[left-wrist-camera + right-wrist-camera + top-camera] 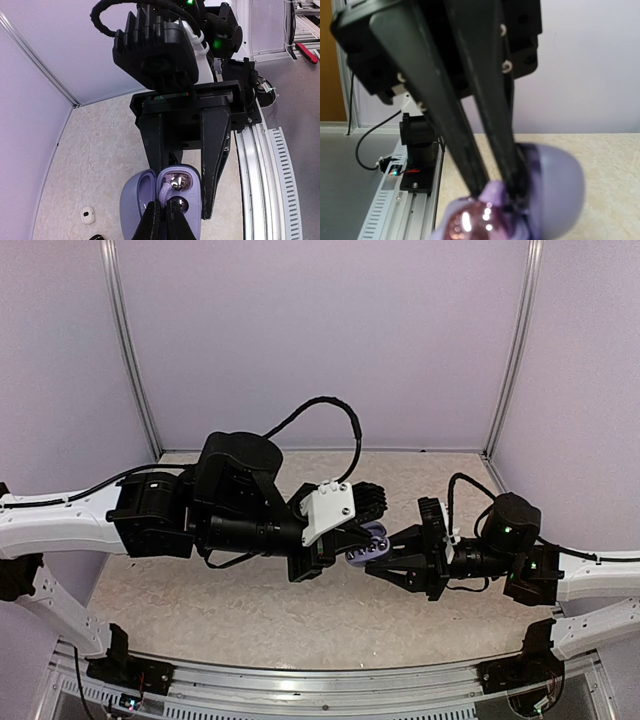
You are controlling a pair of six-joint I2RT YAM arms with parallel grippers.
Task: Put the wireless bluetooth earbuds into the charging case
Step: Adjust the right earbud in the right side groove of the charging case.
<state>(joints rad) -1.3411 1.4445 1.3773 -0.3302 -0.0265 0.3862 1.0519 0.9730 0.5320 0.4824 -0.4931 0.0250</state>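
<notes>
The lavender charging case (368, 546) hangs open above the table, its lid (136, 200) swung aside. My right gripper (380, 556) is shut on its body (192, 200), one finger on each side. My left gripper (166, 212) is shut on the stem of a lavender earbud (165, 192), one of the wireless bluetooth earbuds. The earbud's head lies at the upper shiny socket (179, 181), and the lower socket (179, 205) looks dark. In the right wrist view the left fingers (462, 155) reach down to the earbud (492, 192) at the case (560, 185). My right gripper's own fingers do not show there.
A small white item (88, 215) lies on the speckled table left of the case, with a black item (95, 237) at the frame's bottom edge. The metal rail (260, 170) runs along the near table edge. Both arms meet mid-table.
</notes>
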